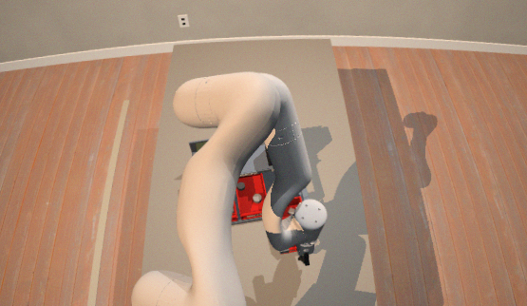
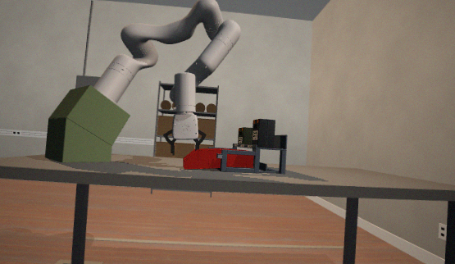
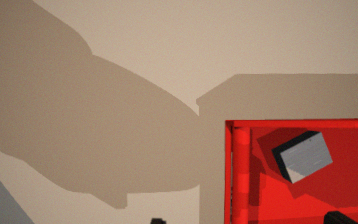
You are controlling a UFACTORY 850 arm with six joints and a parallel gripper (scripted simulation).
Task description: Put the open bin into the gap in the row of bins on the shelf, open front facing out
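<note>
My jaws are spread wide and empty, hanging just above one end wall of the red bin (image 2: 206, 159) so I can straddle it. The bin sits on the tabletop (image 2: 361, 180) with a grey block (image 3: 302, 156) inside, in front of the shelf (image 2: 255, 157).

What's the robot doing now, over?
Pincer open, empty, hovering over the table. Red open plastic bin on table, grey block inside, ungrabbed. Nothing between them.

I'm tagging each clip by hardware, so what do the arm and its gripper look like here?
The arm is a chain of smooth, rounded tubular links in pale off-white, rising from an angular green base block. Faint dotted seam marks ring some links. The wrist ends in a light cylinder and a boxy white gripper with dark, angular jaws. No cables or labels show.
</note>
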